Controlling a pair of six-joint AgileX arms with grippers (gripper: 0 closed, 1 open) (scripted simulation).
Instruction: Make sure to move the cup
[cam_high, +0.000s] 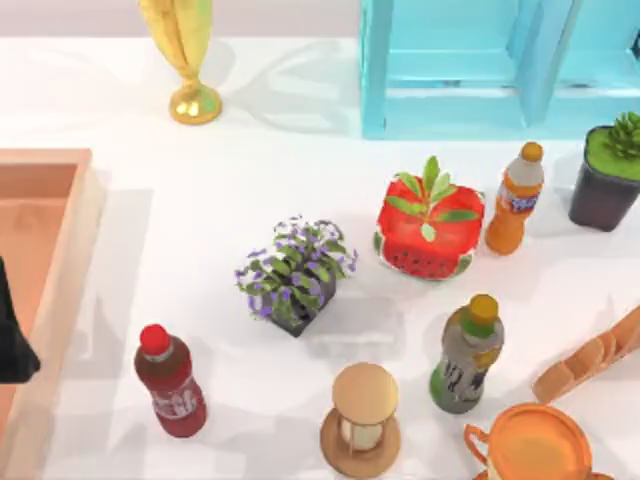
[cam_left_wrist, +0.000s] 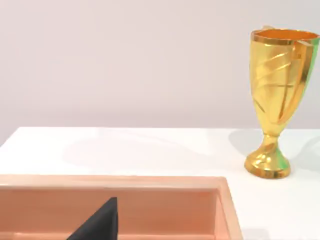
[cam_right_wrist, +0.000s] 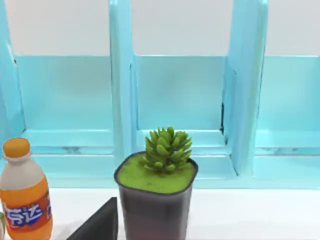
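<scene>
At your table's near right edge sits the orange cup (cam_high: 532, 443) — untouched, just beside the green-labelled bottle (cam_high: 466, 353); either claw's grip — I cannot tell.

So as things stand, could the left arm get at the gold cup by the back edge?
Probably yes. The gold cup stands upright on bare table, with nothing beside it. The left gripper sits over the wooden tray, whose far rim lies between them but looks low.

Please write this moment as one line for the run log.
stage: start | gold cup: upright, table's far left, untouched | left gripper: over tray | right arm: parked facing succulent pot
</scene>
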